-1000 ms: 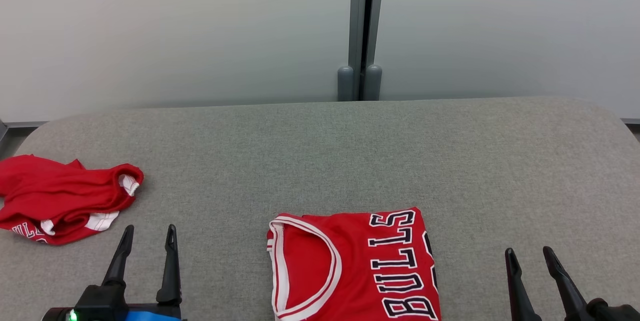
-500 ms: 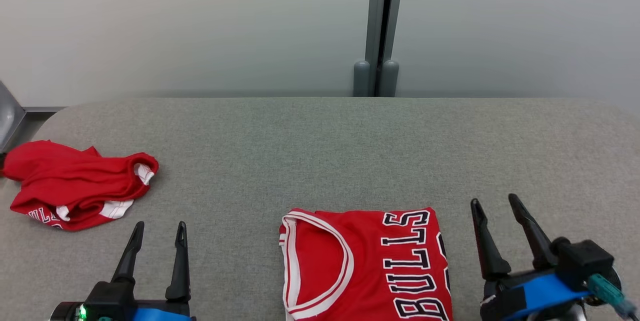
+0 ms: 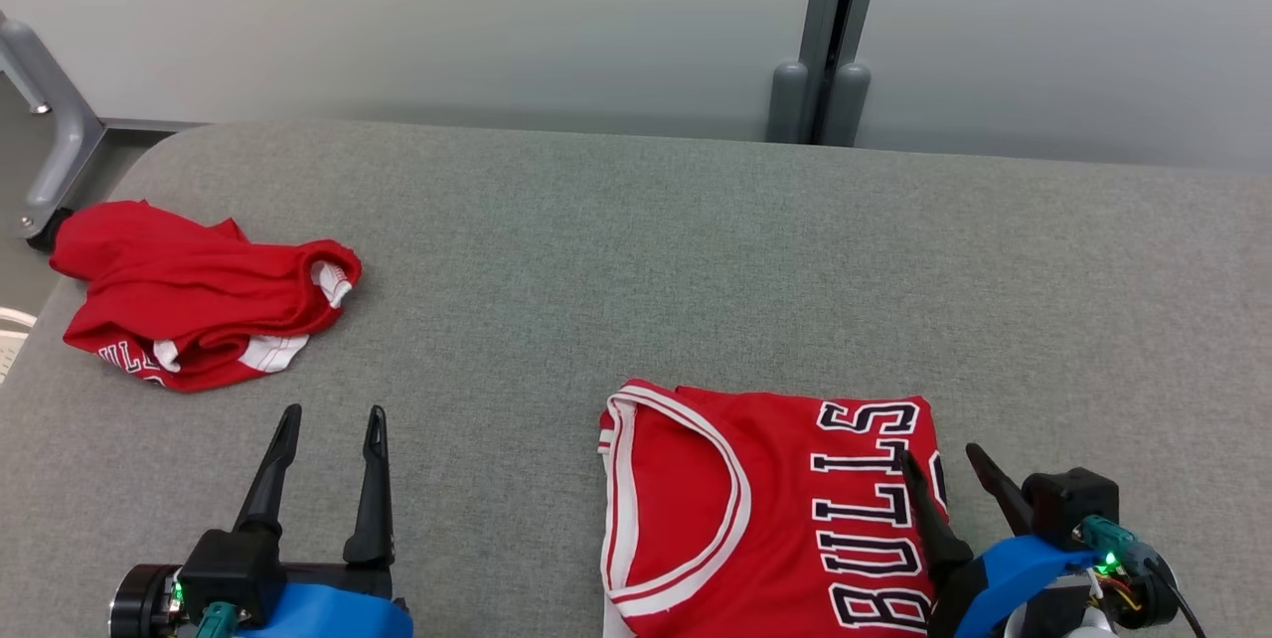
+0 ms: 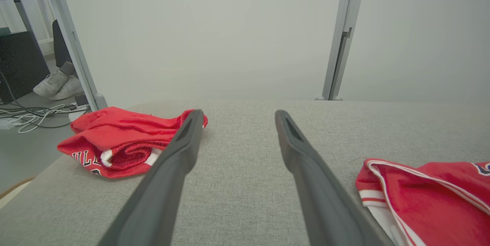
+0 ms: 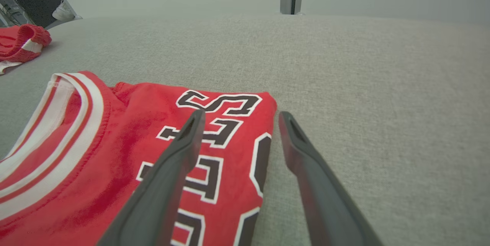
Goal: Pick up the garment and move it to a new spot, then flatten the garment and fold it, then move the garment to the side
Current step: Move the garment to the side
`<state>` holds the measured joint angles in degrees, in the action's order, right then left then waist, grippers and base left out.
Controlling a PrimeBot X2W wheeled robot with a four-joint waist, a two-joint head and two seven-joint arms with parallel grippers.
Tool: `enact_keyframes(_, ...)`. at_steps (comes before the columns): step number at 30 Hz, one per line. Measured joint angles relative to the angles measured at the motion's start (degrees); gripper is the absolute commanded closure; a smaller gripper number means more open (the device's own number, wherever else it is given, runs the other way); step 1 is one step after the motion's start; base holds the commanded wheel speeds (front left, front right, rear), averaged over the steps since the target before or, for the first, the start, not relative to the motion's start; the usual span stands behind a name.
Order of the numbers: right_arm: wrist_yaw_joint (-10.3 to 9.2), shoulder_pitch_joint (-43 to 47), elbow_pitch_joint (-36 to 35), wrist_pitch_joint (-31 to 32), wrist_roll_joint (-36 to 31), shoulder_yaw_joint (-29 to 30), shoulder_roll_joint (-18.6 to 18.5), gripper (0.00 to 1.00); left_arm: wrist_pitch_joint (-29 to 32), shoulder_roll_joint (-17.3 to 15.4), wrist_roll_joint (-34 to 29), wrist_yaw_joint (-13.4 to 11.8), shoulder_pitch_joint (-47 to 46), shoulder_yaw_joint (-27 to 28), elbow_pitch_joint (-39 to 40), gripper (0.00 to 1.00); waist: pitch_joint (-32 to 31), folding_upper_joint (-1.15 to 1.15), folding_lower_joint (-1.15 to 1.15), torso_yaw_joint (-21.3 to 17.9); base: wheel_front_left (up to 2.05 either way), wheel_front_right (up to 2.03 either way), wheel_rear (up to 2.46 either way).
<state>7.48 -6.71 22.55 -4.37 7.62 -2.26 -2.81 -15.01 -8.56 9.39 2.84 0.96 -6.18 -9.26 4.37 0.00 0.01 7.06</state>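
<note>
With the jersey (image 3: 775, 509) lying folded at 5 o'clock on the grey table (image 3: 596, 250), I'd say the move down is still left: the right gripper (image 3: 937, 452), wide and empty like the left gripper (image 3: 333, 410), hovers over its 3 o'clock edge and must pinch every layer, while a crumpled shirt (image 3: 199, 295) sits at 9 o'clock before a pale wall (image 3: 397, 12).

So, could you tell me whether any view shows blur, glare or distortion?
Head view: soft, even light, no glare, the folded jersey sharp. Left wrist view: wide-angle, the left gripper looms large and soft. Right wrist view: lettering crisp near the right gripper.
</note>
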Motion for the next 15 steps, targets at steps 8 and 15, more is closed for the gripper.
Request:
enact_keyframes(8, 0.01, -1.14, 8.35, -2.88, 1.55, -0.11, -0.02, 0.0, -0.04, 0.54, -0.42, 0.24, -1.19, 0.43, 0.05, 0.0, 2.37, 0.0, 0.0, 1.02, 0.0, 0.0, 0.0)
enact_keyframes(15, 0.0, -2.11, 13.11, -4.93, 6.41, -3.27, -0.04, 0.0, -0.05, 1.31, -0.85, 0.71, -2.19, 0.78, -0.31, 0.0, 3.11, 0.0, -0.01, 0.84, 0.0, 0.0, 0.0)
